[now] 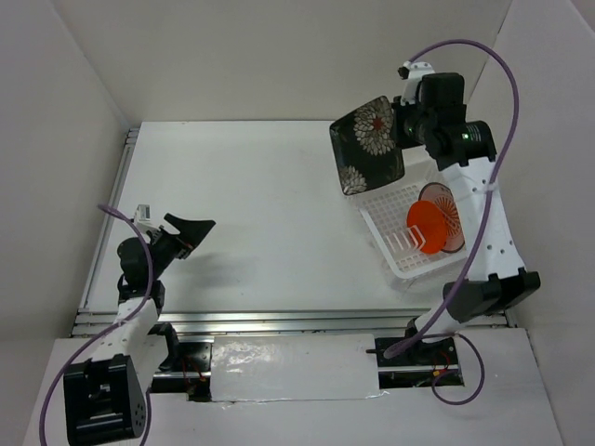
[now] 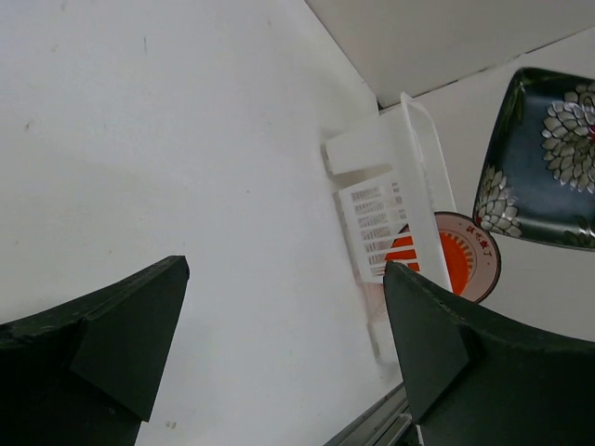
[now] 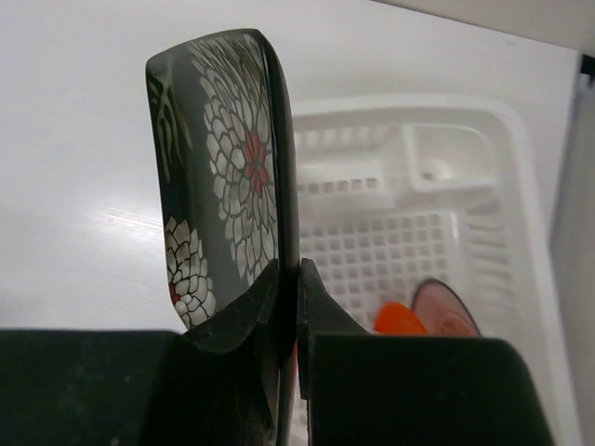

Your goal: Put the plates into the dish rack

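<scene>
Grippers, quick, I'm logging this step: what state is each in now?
Left gripper: open, empty.
Right gripper: shut on the dark square plate.

No writing can be read for certain. The only lettering is a short row of small dark characters on the pale band near the upper rim of the orange sunburst plate (image 2: 469, 260). The left wrist camera shows it just behind the dish rack (image 2: 423, 177) wall. The characters are too small to make out.

right gripper (image 3: 288, 271) pinching floral plate (image 3: 232, 158), rack (image 3: 390, 110) beyond
</scene>
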`<move>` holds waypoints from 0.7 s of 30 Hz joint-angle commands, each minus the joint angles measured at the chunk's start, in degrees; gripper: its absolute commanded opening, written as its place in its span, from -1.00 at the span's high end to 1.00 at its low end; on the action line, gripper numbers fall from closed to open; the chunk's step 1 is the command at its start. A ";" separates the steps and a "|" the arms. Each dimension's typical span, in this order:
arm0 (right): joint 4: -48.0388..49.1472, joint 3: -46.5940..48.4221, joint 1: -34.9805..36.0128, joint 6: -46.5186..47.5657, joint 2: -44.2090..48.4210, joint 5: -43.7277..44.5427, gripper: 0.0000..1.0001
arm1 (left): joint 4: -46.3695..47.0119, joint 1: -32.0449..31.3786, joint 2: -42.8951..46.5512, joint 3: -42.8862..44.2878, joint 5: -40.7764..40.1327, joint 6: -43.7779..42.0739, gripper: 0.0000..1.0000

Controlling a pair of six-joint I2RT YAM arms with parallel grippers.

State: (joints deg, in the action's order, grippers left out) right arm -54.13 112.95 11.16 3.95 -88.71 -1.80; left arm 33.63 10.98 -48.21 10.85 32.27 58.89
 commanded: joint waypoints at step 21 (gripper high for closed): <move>24.08 -27.60 -0.44 19.08 23.94 32.56 1.00 | 4.43 0.09 -1.46 -1.54 2.27 -0.36 -0.99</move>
State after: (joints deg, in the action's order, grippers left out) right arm -41.95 83.83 10.61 19.75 -65.01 24.75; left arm 39.16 10.98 -51.79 8.58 35.53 60.34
